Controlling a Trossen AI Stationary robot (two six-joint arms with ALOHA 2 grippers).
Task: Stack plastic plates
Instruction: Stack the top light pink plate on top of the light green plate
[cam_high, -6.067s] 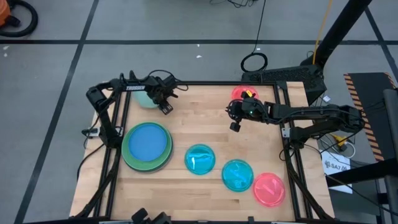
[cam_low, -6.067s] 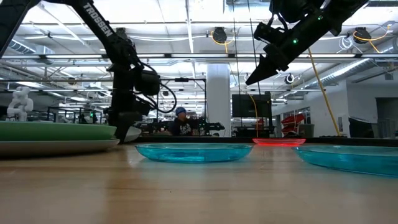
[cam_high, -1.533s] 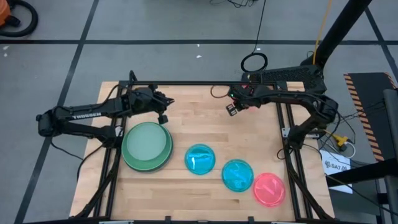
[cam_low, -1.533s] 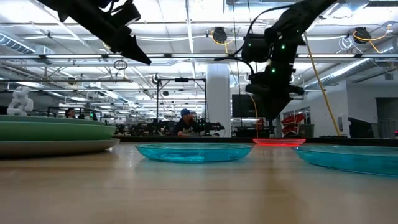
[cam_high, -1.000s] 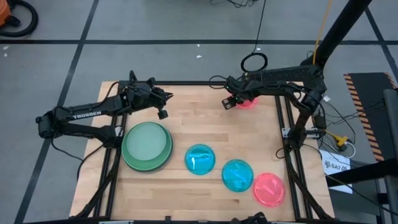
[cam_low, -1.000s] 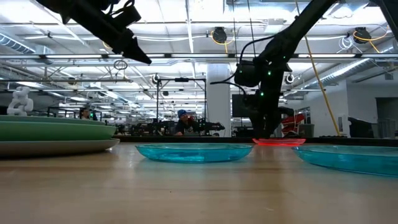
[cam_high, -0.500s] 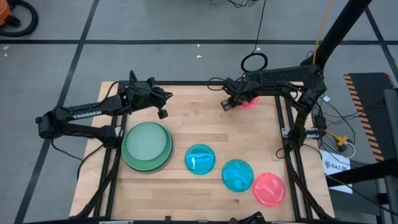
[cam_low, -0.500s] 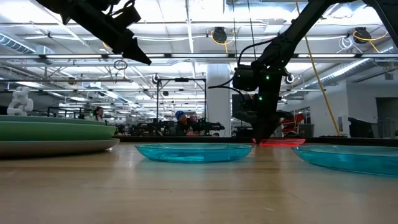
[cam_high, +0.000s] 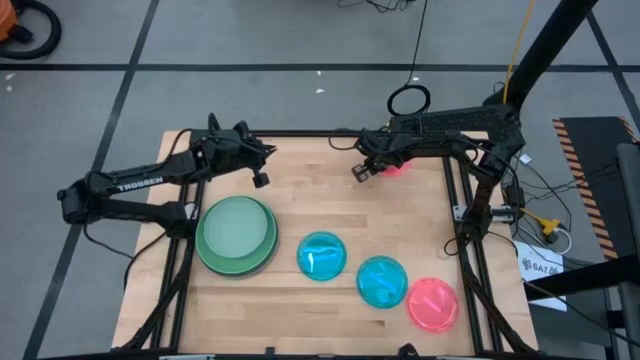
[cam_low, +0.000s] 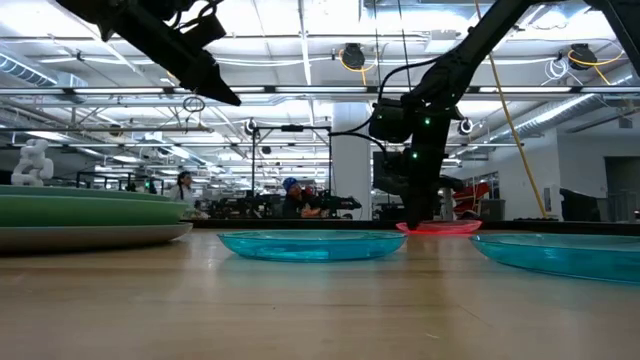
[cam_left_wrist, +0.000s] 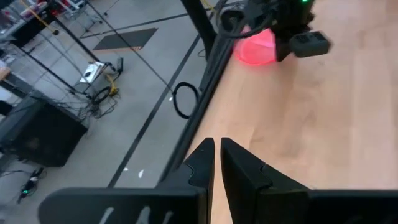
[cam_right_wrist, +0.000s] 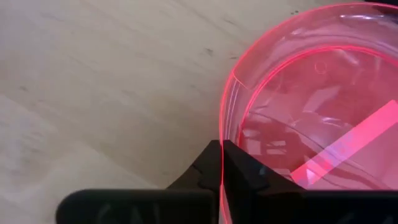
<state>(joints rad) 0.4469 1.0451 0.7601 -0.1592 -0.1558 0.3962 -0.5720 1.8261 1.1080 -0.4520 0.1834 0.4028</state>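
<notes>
You have a stack of large round plastic plates (cam_high: 236, 235), pale green on top, near the table's left edge, two translucent cyan plates (cam_high: 322, 255) (cam_high: 382, 281) and a pink one (cam_high: 433, 303) along the near edge, and another pink plate (cam_right_wrist: 311, 118) by the far edge.

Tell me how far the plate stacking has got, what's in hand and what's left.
Done: one stack at the table's left, pale green plate topmost. In hand: the right gripper is shut on the rim of the far pink plate. Left: two cyan plates and the near pink plate lie loose. The left gripper, shut and empty, waits above the table's far left.
</notes>
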